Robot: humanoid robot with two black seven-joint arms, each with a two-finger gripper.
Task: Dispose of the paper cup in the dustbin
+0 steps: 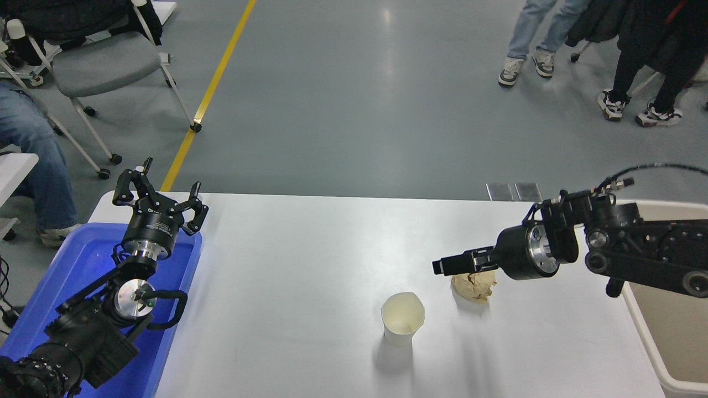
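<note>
The paper cup (402, 320) stands upright on the white table (310, 265), front of centre, with its cream inside showing. The dustbin (644, 337) is the beige bin at the table's right edge, partly cut off by the picture. My right gripper (451, 264) reaches in from the right, points left and is held well above the table, partly hiding the crumpled tan paper ball (477, 288). It sits up and to the right of the cup and is apart from it. It looks open and empty. My left gripper (160, 193) is open and parked over the blue tray (66, 265).
The right arm (647, 254) crosses over the dustbin's far corner. Beyond the table's far edge are a grey chair (99, 66) and a seated person's leg (27, 143) at the left. Standing people's legs (636, 66) are at the top right.
</note>
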